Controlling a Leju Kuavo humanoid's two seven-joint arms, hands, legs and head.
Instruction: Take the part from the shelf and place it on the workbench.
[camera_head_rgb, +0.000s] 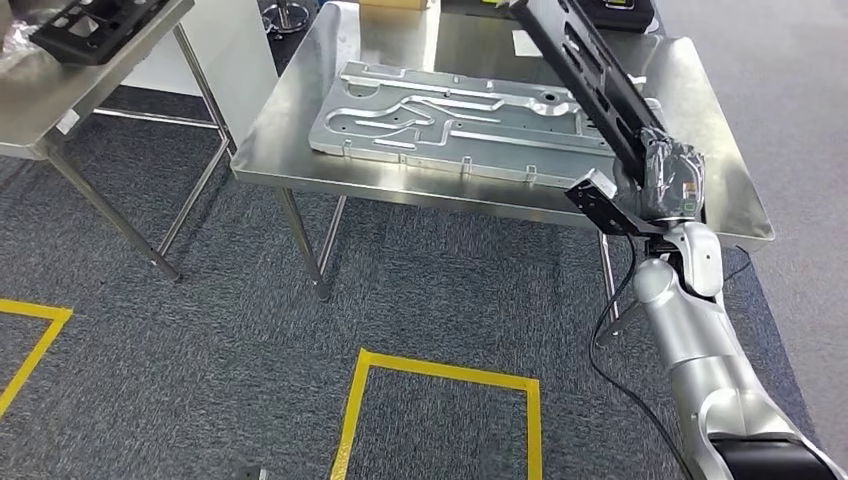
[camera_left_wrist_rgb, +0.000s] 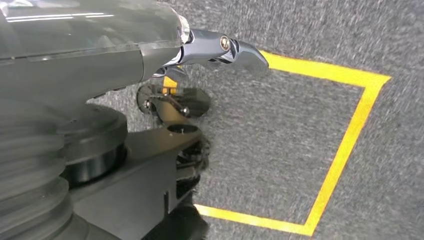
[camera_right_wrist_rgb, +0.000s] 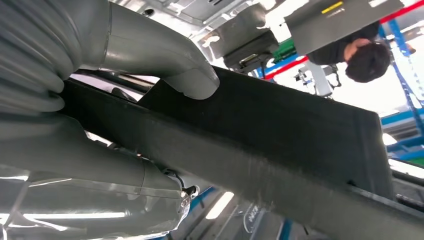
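Grey carpet with yellow tape squares runs under two steel tables. On the nearer workbench I see one silver stamped panel. My right hand grips one long black part, tilted above the bench. My left hand hangs over the floor; whether its fingers are spread or curled I cannot tell.

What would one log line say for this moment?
right hand: holds black part tilted above workbench | left hand: hanging over floor | part not yet set down
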